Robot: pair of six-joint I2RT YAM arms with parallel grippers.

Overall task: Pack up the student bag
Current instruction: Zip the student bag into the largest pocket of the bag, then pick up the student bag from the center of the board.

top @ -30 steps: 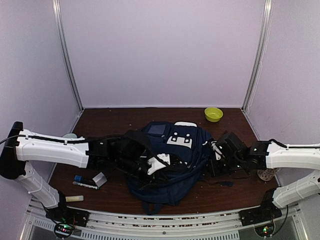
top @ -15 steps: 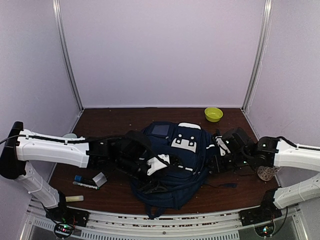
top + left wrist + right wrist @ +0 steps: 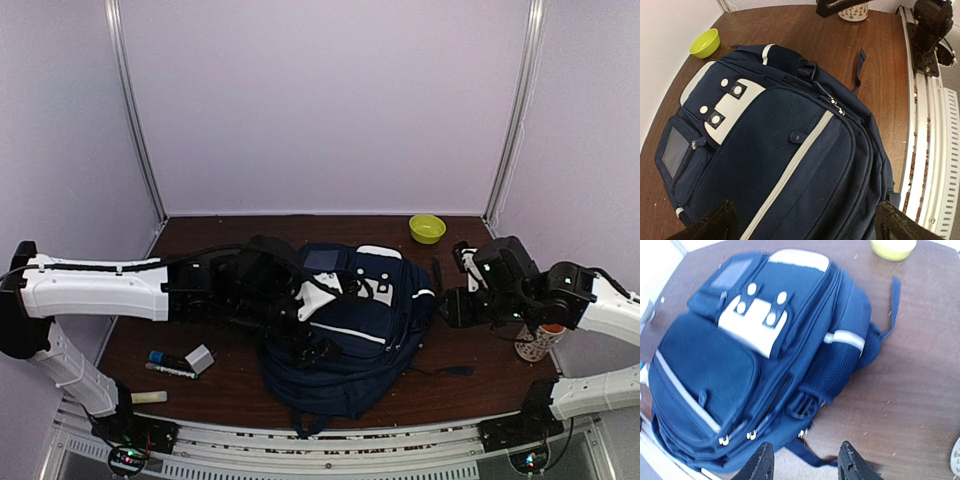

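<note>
The student bag (image 3: 365,320), navy with white stripe trim and a white buckle patch, lies flat on the brown table with its front side up. It fills the left wrist view (image 3: 790,150) and the right wrist view (image 3: 740,355). My left gripper (image 3: 312,300) hovers over the bag's left side. Its jaws stand wide open (image 3: 805,230) with only the bag's front pocket below them. My right gripper (image 3: 452,300) is off the bag's right edge, apart from it. It is open (image 3: 807,465), and nothing is between its fingers. A loose strap (image 3: 815,452) lies under it.
A green bowl (image 3: 427,228) sits at the back right. A patterned cup (image 3: 535,342) stands under the right arm. A marker (image 3: 172,371), a small grey block (image 3: 200,358) and a pale stick (image 3: 148,397) lie at the front left.
Both grippers opened and let go of the bag. The right arm drew back to the right and up. The left gripper lifted off, and the bag settled flat.
</note>
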